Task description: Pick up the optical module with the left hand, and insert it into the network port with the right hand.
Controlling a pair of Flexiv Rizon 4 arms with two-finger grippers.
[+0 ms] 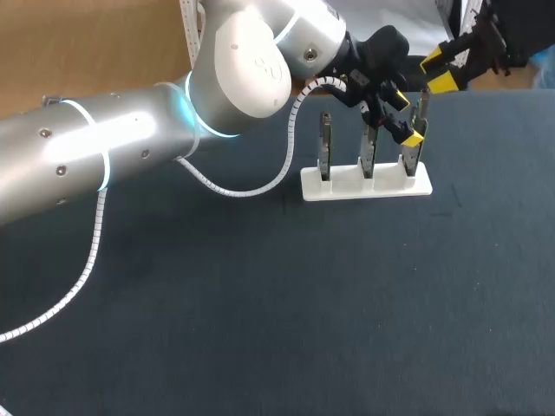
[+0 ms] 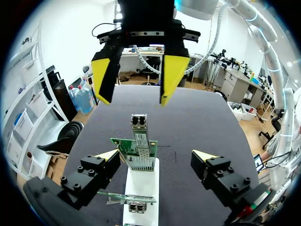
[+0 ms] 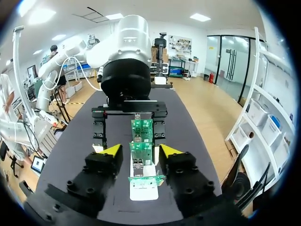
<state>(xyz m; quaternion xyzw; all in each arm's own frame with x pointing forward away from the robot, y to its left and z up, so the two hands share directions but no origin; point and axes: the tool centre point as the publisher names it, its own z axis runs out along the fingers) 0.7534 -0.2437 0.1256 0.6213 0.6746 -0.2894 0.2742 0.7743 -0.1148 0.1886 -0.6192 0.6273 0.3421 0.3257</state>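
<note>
Optical module (image 2: pixel 141 143) upright inside wide-apart left pincer (image 2: pixel 156 154), untouched; right pincer (image 2: pixel 135 100) also apart, beyond

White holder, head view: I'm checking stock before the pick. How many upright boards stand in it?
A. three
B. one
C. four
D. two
A: three boards stand upright in a row in the white holder, each in its own slot.

left arm (image 1: pixel 130 139): silver-white shell, glowing cyan rings | cable (image 1: pixel 87 260): white coil | left pincer (image 2: pixel 156 155): black, screwed (yellow tips (image 2: pixel 109 155))
</note>
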